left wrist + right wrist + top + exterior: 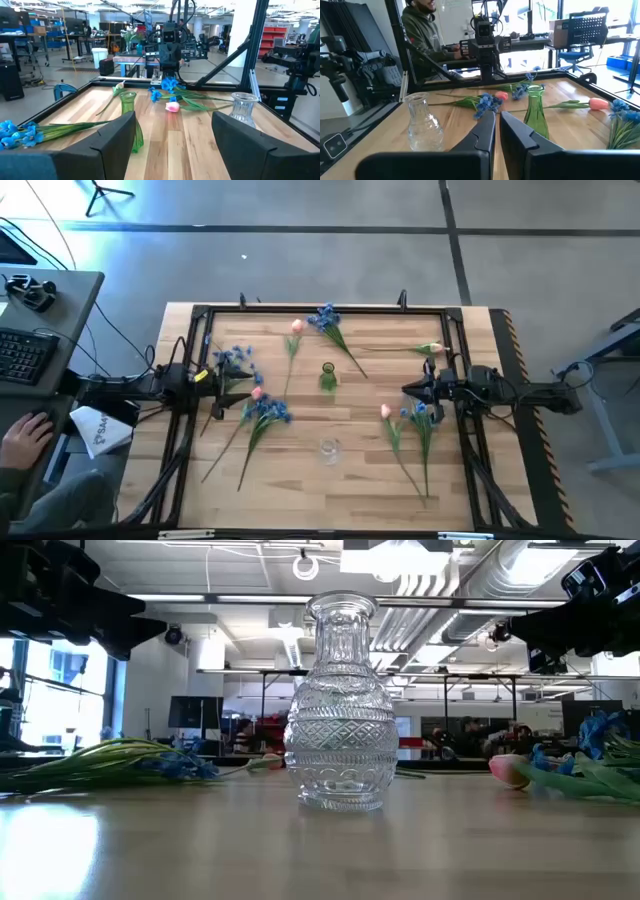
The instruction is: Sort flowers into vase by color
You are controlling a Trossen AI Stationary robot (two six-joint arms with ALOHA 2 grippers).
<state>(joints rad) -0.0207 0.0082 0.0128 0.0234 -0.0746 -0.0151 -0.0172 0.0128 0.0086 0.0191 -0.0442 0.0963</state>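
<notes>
Left gripper (222,377), frame left, jaws released and empty. Flowers (262,412) lie scattered across the surface around both vases: judged light, limp, slender; best pinched mid-stem. Right gripper (408,389), frame right, jaws clenched, empty.

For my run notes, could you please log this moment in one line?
left gripper open, empty | right gripper shut, empty | green vase, clear vase empty | flowers on table
</notes>
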